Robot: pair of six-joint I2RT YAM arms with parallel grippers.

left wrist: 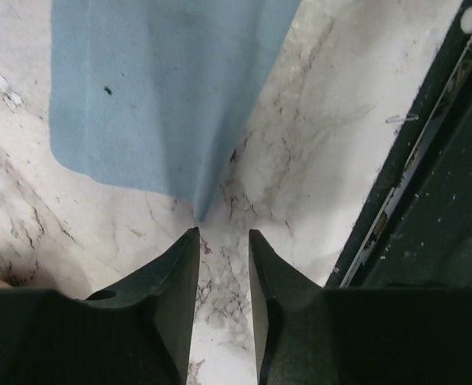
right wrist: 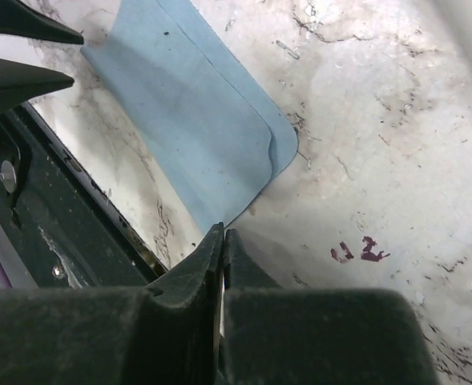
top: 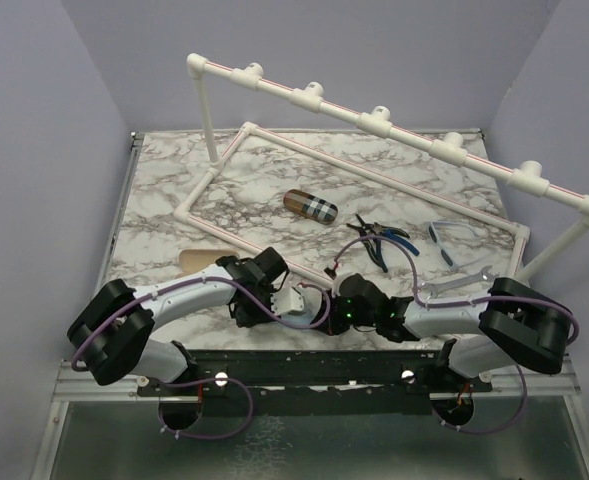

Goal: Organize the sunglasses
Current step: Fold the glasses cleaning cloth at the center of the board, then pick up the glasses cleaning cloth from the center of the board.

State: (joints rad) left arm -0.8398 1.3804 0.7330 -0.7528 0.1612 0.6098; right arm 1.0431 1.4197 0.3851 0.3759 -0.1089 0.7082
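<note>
Marble tabletop (top: pixel 174 180) lies open far left; at its near edge, right gripper (right wrist: pixel 222 233) pinches blue cloth (right wrist: pixel 195 120), left gripper (left wrist: pixel 223 233) narrowly apart.

Left arm (top: pixel 179 298) and right arm (top: pixel 459 312) fold inward, low, near; left gripper (left wrist: pixel 223 234) slightly parted, right gripper (right wrist: pixel 222 231) pressed together.

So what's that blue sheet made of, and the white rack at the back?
The blue cloth looks like soft matte fabric, maybe microfibre: it creases and folds. The white rack looks like smooth plastic pipe with chunky joints.
</note>
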